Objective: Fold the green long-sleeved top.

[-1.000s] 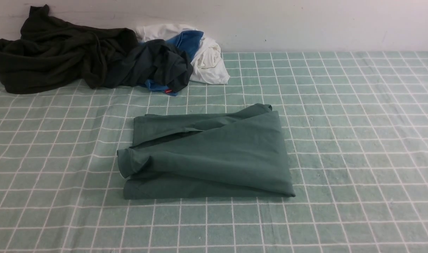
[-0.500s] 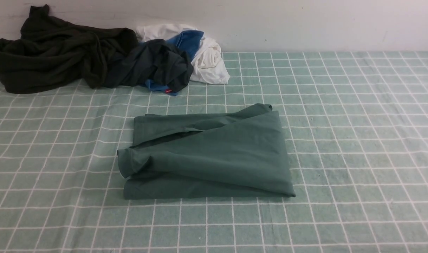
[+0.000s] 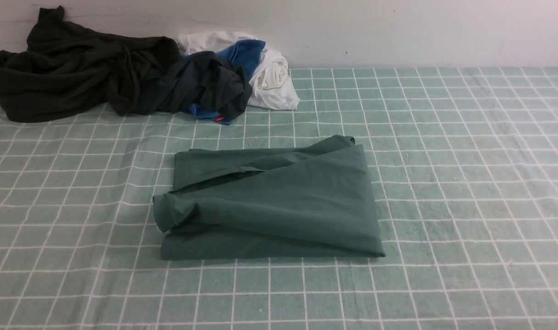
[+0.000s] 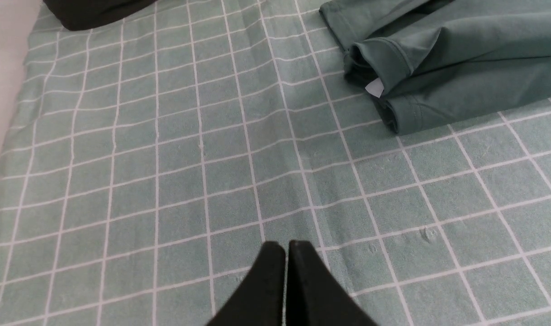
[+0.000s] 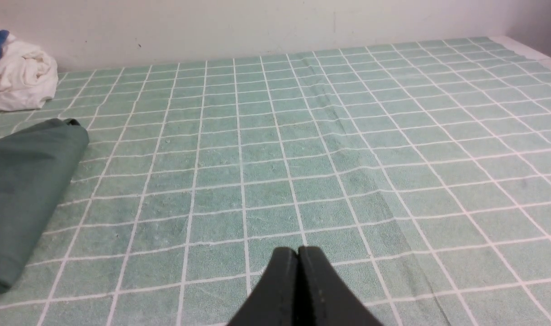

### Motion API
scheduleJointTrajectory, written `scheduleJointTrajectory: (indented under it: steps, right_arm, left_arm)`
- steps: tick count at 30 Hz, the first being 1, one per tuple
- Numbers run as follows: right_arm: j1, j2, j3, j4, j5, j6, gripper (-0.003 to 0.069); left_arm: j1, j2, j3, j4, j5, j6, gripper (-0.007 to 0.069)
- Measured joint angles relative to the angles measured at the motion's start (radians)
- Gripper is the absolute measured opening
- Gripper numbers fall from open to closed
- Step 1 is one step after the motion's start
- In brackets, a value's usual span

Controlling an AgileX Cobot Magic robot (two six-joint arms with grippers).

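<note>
Green long-sleeved top unmoved (folded)

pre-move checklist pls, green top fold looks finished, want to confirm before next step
1. green long-sleeved top folded into a compact stack on the checked sheet: ok.
2. One cuffed sleeve bulges out at the stack's left edge: not ok if a tidy edge is wanted.
3. left gripper shut, holding nothing, off the top: ok.
4. right gripper shut, holding nothing, off the top: ok.
5. Top apart from the clothes pile at the back left: ok.
6. White logo position: cannot tell, hidden.
</note>
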Motion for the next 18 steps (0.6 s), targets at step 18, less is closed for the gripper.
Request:
scheduleJointTrajectory:
  steps: [18]
  right_arm:
    - [0.0,0.0,0.0,0.0,0.0,0.0,-0.0014]
  left_arm:
    - [0.0,-0.001,0.021,-0.004,-0.032,0.0,-0.0003]
